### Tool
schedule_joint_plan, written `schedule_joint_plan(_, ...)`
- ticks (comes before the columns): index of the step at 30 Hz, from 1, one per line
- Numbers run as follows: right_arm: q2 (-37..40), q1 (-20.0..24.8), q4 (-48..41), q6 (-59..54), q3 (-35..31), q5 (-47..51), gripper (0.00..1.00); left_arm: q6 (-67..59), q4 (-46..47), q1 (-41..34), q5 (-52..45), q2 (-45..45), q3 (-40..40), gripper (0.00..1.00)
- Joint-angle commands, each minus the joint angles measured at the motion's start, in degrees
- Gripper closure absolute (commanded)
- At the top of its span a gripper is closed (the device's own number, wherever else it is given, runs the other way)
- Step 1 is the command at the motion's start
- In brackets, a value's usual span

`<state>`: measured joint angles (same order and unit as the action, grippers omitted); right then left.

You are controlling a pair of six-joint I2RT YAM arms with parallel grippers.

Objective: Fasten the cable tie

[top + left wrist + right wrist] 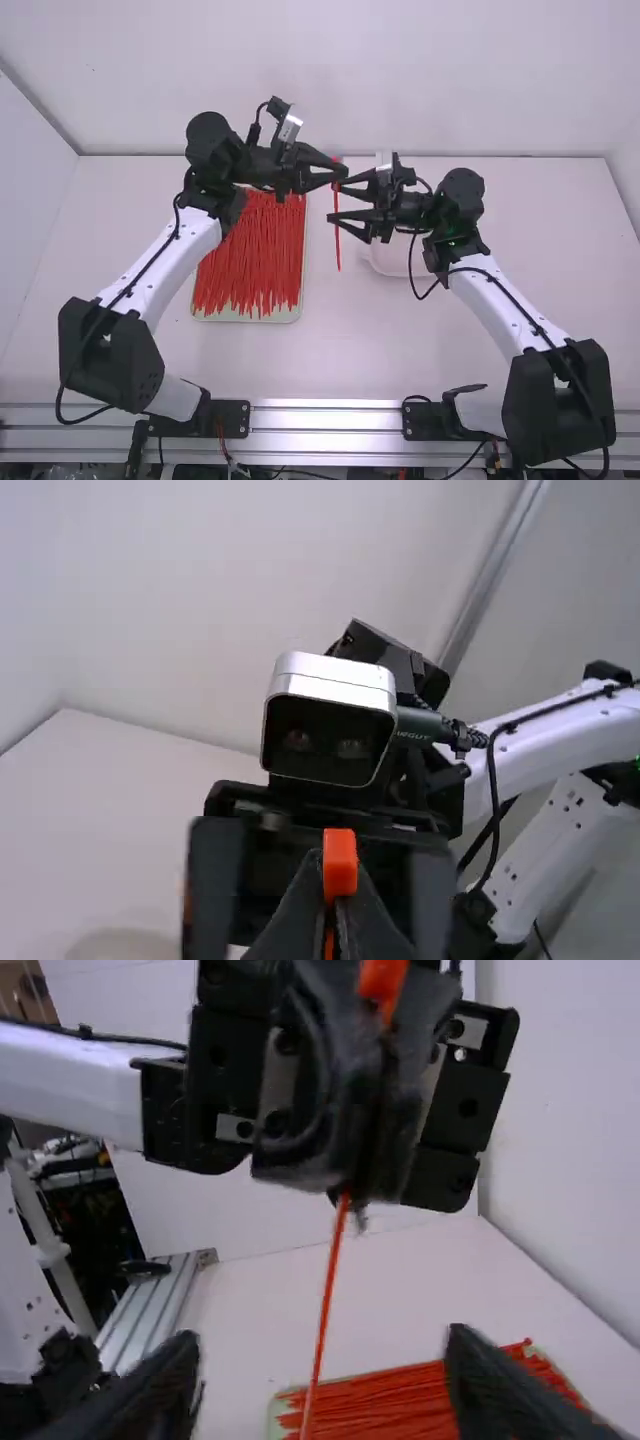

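The cable tie was clamped at its head by the left gripper; the right gripper was held alongside, jaws apart.

Thin red plastic cable tie, centre frame, looks smooth; flat white tabletop below is matt.

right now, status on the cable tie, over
Left gripper shut on red cable tie, tail hanging free. Right gripper open, straddling the tail. Not looped yet. Spare ties lie apart.
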<state>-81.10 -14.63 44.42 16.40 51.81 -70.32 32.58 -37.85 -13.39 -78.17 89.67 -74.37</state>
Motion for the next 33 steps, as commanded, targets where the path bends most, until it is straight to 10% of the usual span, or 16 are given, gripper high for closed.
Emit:
schedule_joint_plan(1,-0.24,0.02,-1.51,0.13,2.19,-0.35,0.07,3.13,-1.68,1.92,-0.22,-0.17,-1.33,0.98)
schedule_joint_plan(9,-0.24,1.03,-14.62,-5.81,2.16,-1.46,0.01,13.07,-12.61,3.61,2.03,-0.17,-2.71,0.98)
schedule_joint_plan(24,-0.24,-1.92,-22.82,-13.25,2.16,-3.15,0.02,11.41,-5.22,3.65,2.19,-0.17,-13.51,0.98)
schedule_joint_plan(29,-0.24,-1.51,-22.82,-13.22,2.16,-3.19,0.41,7.85,-0.46,3.63,2.86,-0.17,-13.64,0.98)
schedule_joint_plan(33,-0.24,-1.49,-22.82,-13.18,2.16,-3.17,0.50,7.87,1.36,3.65,4.15,-0.17,-13.64,0.98)
